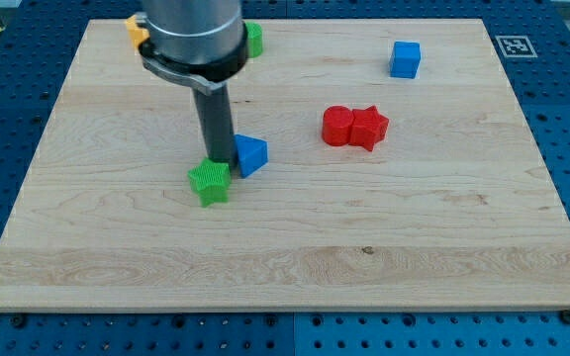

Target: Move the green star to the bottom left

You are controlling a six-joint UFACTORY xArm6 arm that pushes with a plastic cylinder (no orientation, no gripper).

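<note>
The green star lies on the wooden board, left of centre. My tip stands right at the star's upper right edge, touching or nearly touching it. A blue triangular block sits just to the right of the tip, close to the star's upper right.
A red round block and a red star lie together right of centre. A blue cube is at the view's top right. A green block and an orange block sit at the top, partly hidden by the arm.
</note>
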